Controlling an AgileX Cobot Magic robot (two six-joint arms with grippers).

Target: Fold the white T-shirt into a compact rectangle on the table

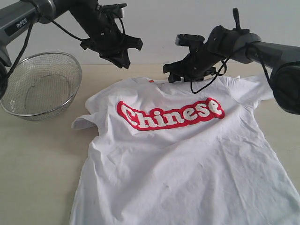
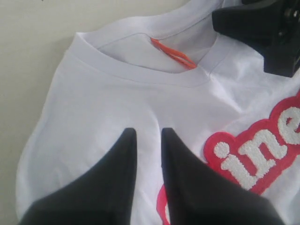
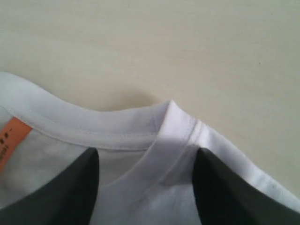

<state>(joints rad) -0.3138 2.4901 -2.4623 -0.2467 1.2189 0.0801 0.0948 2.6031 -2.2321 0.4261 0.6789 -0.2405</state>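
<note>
The white T-shirt [image 1: 178,159] lies spread face up on the table [image 1: 37,159], with red-outlined lettering [image 1: 171,114] across the chest. My left gripper [image 1: 123,60] hangs above the shirt near the collar. Its fingers stand a narrow gap apart with nothing between them [image 2: 147,133], and only the shirt [image 2: 108,93] shows beyond. My right gripper [image 1: 177,75] is down at the collar, open wide [image 3: 147,154], and its fingers straddle the collar band [image 3: 159,140] where it meets the shoulder. The orange neck tag [image 2: 173,54] shows inside the collar.
A silver wire-mesh bowl [image 1: 40,84] stands on the table at the back left, next to the shirt's right sleeve [image 1: 84,122]. Bare tabletop [image 3: 187,47] runs beyond the collar. The shirt's hem runs off the front of the exterior view.
</note>
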